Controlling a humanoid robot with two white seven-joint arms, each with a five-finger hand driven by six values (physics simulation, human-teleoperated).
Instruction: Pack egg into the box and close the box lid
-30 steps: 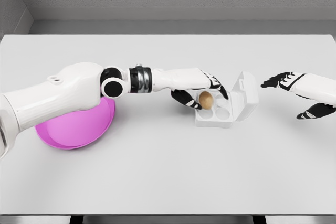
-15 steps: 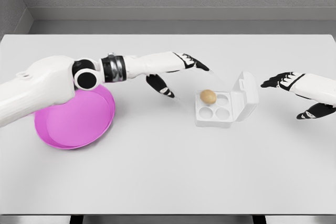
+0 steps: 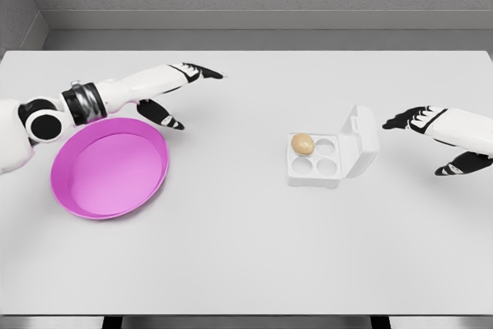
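Note:
A brown egg (image 3: 302, 143) lies in the back left cup of the white egg box (image 3: 315, 174) near the middle of the table. The box lid (image 3: 362, 141) stands open, tilted up on the right side. My left hand (image 3: 182, 92) hovers open above the far rim of the pink bowl, well left of the box, holding nothing. My right hand (image 3: 431, 138) is open too, a short way right of the lid and not touching it.
A pink bowl (image 3: 109, 169) with nothing in it sits at the left of the white table (image 3: 246, 252). A grey wall runs behind the table's far edge.
The left hand let go of the egg, leaving it in the box, and drew back leftward to above the pink bowl. The right hand has not moved.

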